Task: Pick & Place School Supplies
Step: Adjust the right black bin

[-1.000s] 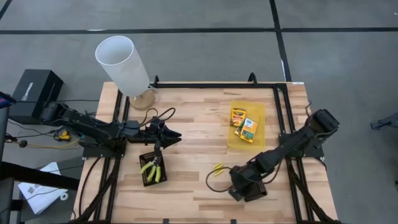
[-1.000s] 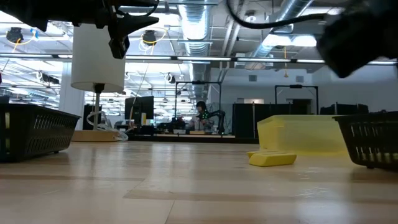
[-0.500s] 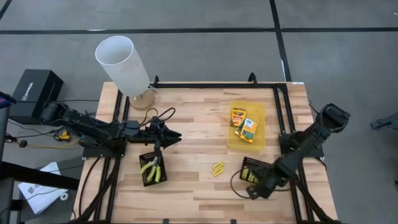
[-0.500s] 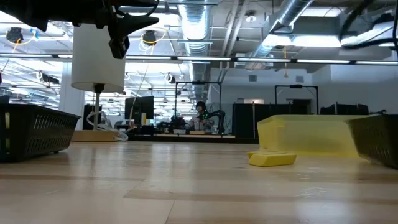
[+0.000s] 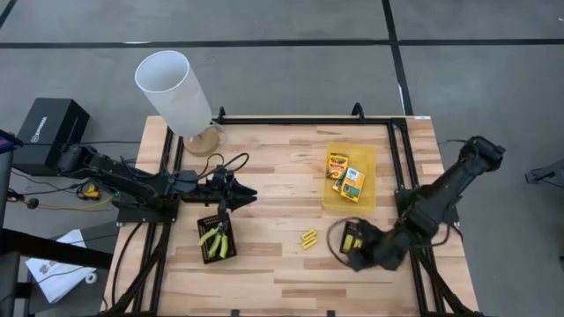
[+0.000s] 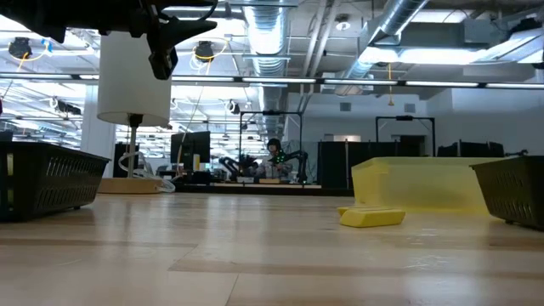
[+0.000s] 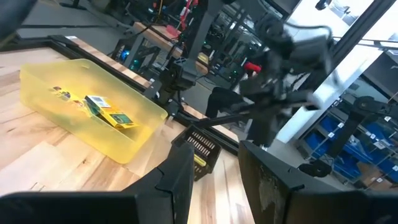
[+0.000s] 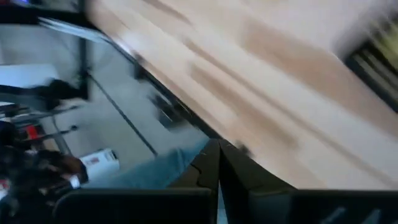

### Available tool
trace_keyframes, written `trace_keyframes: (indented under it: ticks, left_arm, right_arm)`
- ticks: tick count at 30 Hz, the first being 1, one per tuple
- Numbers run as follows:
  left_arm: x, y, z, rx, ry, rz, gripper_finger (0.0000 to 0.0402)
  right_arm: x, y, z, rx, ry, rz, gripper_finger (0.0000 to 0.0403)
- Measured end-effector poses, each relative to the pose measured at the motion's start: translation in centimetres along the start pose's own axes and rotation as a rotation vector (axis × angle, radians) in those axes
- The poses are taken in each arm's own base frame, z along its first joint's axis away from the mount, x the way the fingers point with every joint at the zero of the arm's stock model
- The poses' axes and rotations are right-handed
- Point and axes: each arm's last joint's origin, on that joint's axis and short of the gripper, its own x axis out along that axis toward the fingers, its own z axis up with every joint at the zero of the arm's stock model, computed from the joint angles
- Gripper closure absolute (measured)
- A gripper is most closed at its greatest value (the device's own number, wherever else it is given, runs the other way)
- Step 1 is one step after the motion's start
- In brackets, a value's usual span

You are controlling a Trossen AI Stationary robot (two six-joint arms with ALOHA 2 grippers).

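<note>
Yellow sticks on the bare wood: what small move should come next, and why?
Probably swing the right gripper back over the yellow sticks to pick one up. They lie loose on the table, outside both mesh trays, and its fingers look shut, holding nothing.

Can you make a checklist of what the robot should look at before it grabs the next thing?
1. Yellow sticks lying free on the table, nothing on top: ok.
2. Right gripper empty: cannot tell; in its wrist view the fingers look pressed together.
3. Right black tray clear to drop into: not ok, the right arm covers most of it.
4. Left gripper out of the way: ok, it hangs open above the left black tray, apart from the sticks.
5. Pliers put away: ok, in the left tray.
6. Two printed boxes sorted: ok, they lie in the yellow tray.
</note>
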Motion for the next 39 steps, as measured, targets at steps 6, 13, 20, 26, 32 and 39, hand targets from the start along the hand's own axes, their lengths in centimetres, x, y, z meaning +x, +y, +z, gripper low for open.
trace_keyframes:
  ticks: [6,13,20,26,32,39]
  left_arm:
    - [0.4,0.1,-0.7,0.028,0.068,-0.042,0.0284]
    - [2.2,0.8,-3.4,0.023,0.270,-0.097,0.0355]
    - [6.3,-0.3,-4.0,0.077,0.380,-0.208,0.0395]
    - [10.7,-0.7,-5.1,0.144,0.433,-0.254,0.0400]
    - [14.2,0.3,-7.7,0.139,0.512,-0.250,0.0401]
    - [17.3,1.9,-9.1,0.151,0.535,-0.228,0.0400]
  right_arm:
    - [1.1,4.9,3.9,-0.213,-0.187,0.100,0.0403]
    - [-0.4,10.1,8.0,-0.434,-0.603,0.198,0.0403]
    - [-4.3,13.7,9.1,-0.552,-0.737,0.248,0.0403]
    - [-6.7,15.5,8.7,-0.610,-0.773,0.296,0.0403]
    - [-8.8,16.8,7.7,-0.678,-0.805,0.335,0.0403]
    - [-10.0,17.1,6.9,-0.717,-0.799,0.357,0.0403]
